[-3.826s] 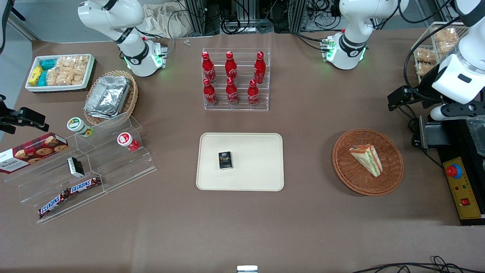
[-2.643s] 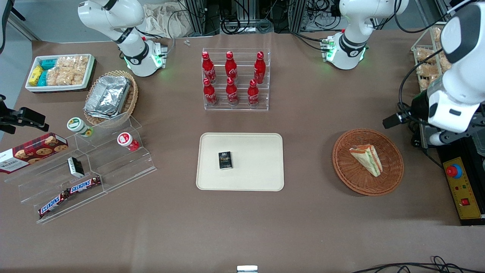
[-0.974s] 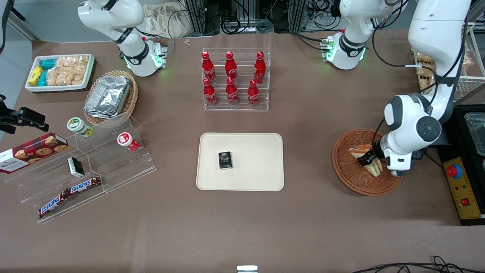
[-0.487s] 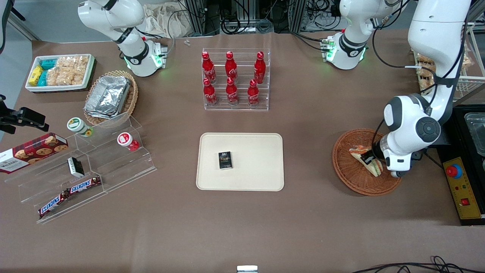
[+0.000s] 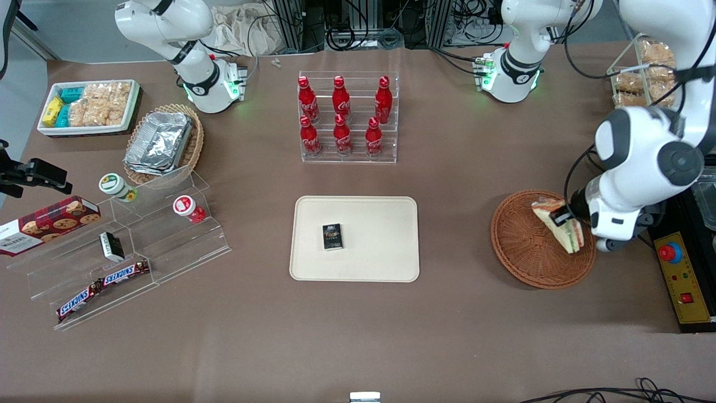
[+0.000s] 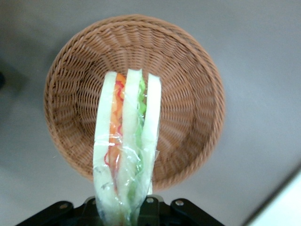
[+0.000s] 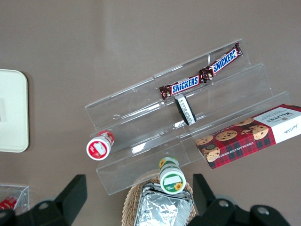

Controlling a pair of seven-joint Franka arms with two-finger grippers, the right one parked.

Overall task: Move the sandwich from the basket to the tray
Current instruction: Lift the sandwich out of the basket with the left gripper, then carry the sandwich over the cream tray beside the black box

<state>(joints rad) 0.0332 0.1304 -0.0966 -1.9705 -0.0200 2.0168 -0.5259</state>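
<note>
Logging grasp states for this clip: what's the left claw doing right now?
Left claw: shut on the sandwich, lifted above the basket.

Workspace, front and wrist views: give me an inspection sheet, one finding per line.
Surface: brown table, flat.
Sandwich: lifted above the basket, held in the tool.
Tray: nearer the table's middle than the basket, holding a small dark box.
Clutter: bottle rack; acrylic stand with Snickers bars, toward the parked arm's end; foil containers; white bin.
Tool: shut on the sandwich, over the basket.
Cables: bundle past the table edge; one cable on the working arm.
Surroundings: control box with a red button.
</note>
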